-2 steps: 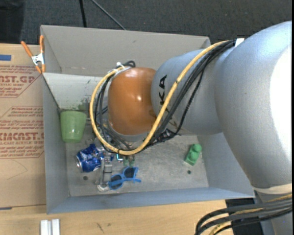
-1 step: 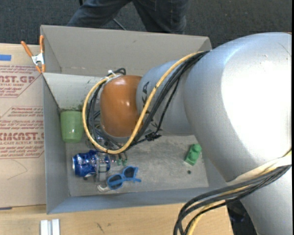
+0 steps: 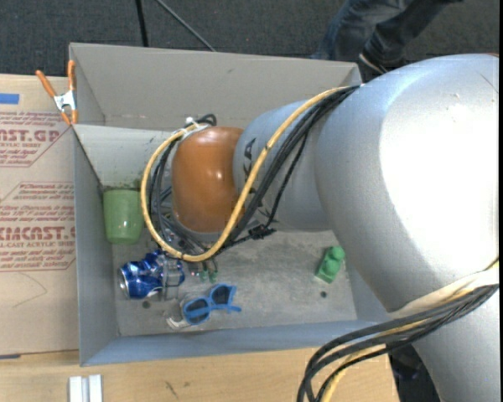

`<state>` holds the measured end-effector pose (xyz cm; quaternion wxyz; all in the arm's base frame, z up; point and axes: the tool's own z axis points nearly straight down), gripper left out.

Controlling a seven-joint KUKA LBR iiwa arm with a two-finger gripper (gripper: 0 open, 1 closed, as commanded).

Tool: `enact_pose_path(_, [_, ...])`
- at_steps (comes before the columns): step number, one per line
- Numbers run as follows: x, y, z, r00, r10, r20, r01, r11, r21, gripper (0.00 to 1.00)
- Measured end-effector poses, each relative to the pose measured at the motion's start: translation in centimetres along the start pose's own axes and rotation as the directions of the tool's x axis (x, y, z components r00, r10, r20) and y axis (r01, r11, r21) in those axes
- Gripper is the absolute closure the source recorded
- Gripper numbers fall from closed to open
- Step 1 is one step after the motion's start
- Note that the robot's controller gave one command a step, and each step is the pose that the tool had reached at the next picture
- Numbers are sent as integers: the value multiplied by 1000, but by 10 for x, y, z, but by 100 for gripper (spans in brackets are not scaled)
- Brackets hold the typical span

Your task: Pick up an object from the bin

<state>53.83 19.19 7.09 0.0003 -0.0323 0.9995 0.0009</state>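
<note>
- The tool (image 3: 174, 268) sits low in the bin (image 3: 96, 308), right by the crushed blue can (image 3: 137, 280). I can't tell if it's wide or narrow, since the orange wrist cover (image 3: 203, 178) hides most of it.
- A pale green cup (image 3: 121, 215) is just past the can, along the same wall.
- Blue sunglasses (image 3: 210, 304) lie just beside the can, toward the near wall.
- A small green piece (image 3: 329, 264) lies well apart from the can — over on the arm's side.

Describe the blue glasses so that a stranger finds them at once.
Look into the grey bin, along its front wall. Left of the middle lie small blue sunglasses, right of a crushed blue can. Only they have two lenses.
</note>
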Motion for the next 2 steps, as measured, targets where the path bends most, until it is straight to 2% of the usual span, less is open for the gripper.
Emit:
enact_pose_path(1, [-4, 2, -120, 999, -50, 9, 50, 999, 0, 100])
enact_pose_path(2, [14, 18, -362, 965, -260, 12, 260, 966, 1, 100])
